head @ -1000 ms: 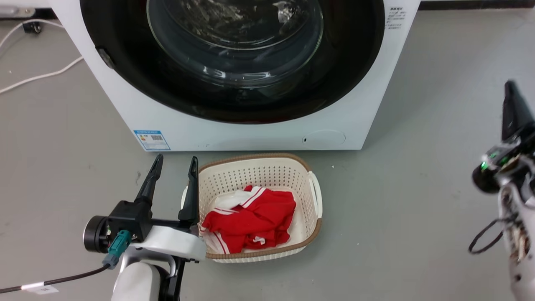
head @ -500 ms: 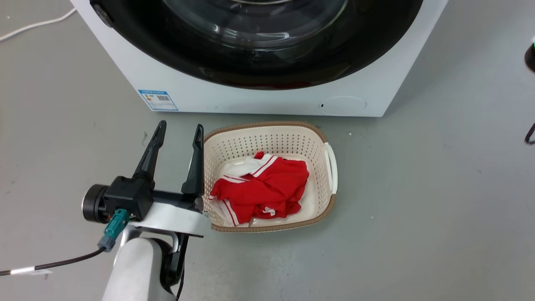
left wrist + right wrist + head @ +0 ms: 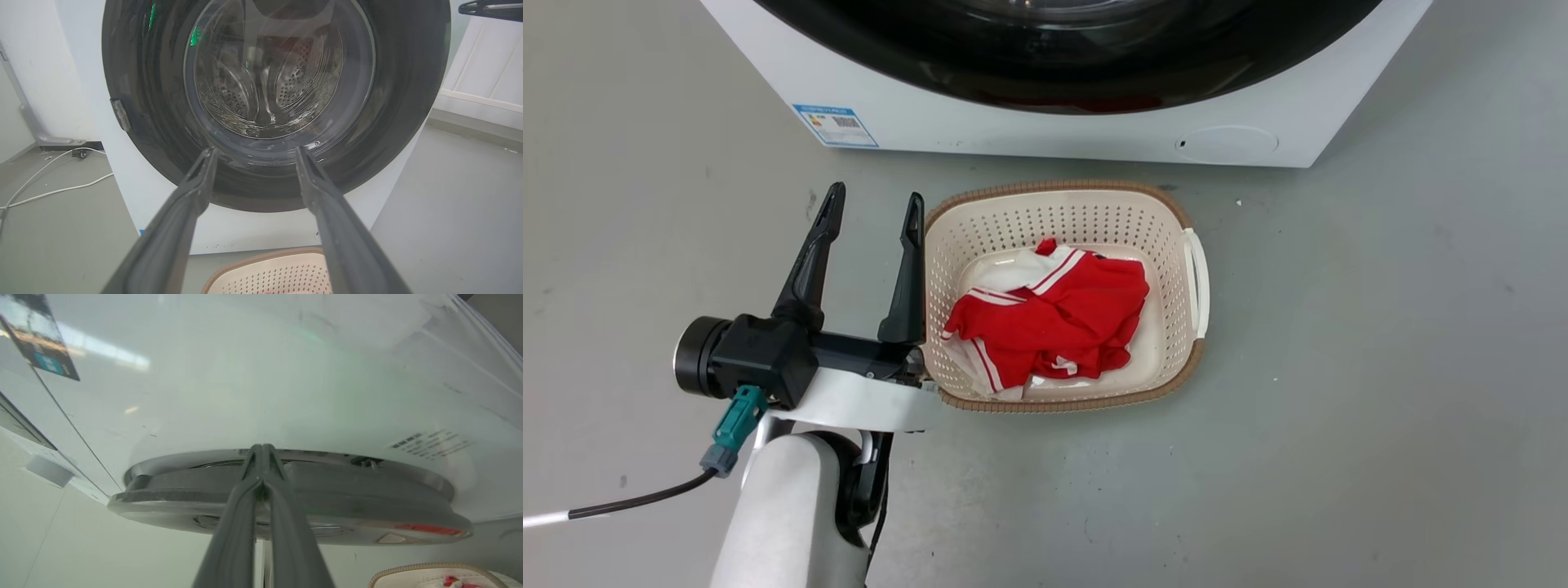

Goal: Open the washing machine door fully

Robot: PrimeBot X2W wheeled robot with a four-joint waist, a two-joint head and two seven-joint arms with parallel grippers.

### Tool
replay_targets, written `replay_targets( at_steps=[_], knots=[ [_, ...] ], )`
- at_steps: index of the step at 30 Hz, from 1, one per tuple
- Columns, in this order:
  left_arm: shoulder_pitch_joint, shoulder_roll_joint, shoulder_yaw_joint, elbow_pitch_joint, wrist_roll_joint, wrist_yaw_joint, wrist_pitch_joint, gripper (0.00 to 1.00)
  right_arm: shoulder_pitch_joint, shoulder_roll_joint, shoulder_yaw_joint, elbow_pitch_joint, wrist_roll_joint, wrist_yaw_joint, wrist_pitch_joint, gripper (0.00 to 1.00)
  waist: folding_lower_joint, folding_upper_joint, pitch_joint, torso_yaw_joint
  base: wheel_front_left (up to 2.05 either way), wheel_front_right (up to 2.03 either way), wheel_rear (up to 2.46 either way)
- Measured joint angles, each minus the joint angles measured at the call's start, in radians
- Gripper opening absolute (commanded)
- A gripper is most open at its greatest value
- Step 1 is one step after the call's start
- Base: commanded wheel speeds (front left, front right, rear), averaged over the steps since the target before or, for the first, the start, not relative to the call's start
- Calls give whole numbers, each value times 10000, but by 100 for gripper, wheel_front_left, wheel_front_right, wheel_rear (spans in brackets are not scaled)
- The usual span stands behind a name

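Head view: the washing machine (image 3: 1094, 139) stands at 12 o'clock, and its washing machine door (image 3: 1078, 82) looks unopened. The left gripper (image 3: 876, 196) hovers at 8 o'clock beside the laundry basket (image 3: 1054, 189), jaws wide and empty. Left wrist view: the door looks shut. Right wrist view: the right gripper (image 3: 263, 451) points at the door's rim, jaws pressed together and holding nothing.

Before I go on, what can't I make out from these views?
- Head view: the washing machine door is mostly cut off by the top edge.
- Right wrist view: the shut right claw covers its own contact spot, so touch on the door rim is unclear.
- Left wrist view: the basket is cut off by the bottom edge.
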Motion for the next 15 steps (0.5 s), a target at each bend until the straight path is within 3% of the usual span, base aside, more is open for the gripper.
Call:
replay_targets(
  at_steps=[15],
  knots=[
    [-198,0,-27,-184,-56,59,0,100,-832,410,435,514,-405,2,520,0,-1,0,719,138,0,0,0]
  ],
)
